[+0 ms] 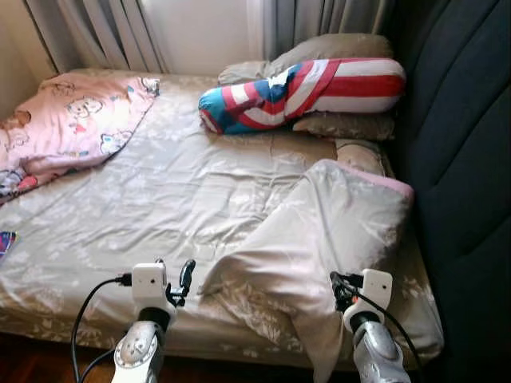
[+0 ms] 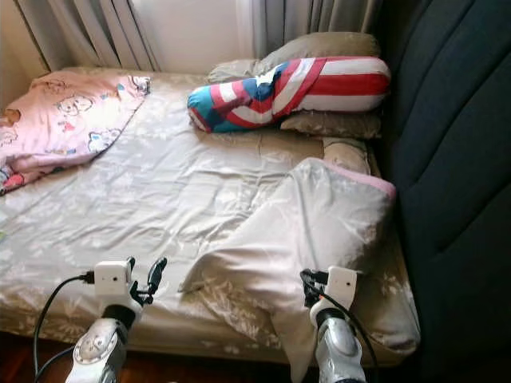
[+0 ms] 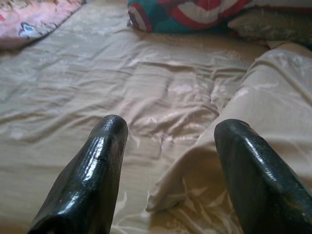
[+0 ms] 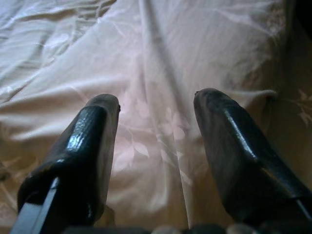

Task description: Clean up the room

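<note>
A beige floral blanket [image 1: 319, 239] lies crumpled on the right half of the bed [image 1: 160, 199], one fold hanging over the front edge. My left gripper [image 1: 182, 279] hovers open at the front edge, just left of the blanket's corner [image 3: 161, 195]. Over the blanket's hanging fold my right gripper [image 1: 342, 289] is open, its fingers [image 4: 92, 141] astride the cloth [image 4: 156, 97] without pinching it. A pink cartoon blanket [image 1: 72, 120] is bunched at the far left.
A red, white and blue bolster [image 1: 303, 92] rests on beige pillows [image 1: 335, 48] at the head. A dark padded wall [image 1: 463, 159] borders the bed's right side. Curtains [image 1: 96, 32] hang behind. A small colourful object [image 1: 6, 242] lies at the left edge.
</note>
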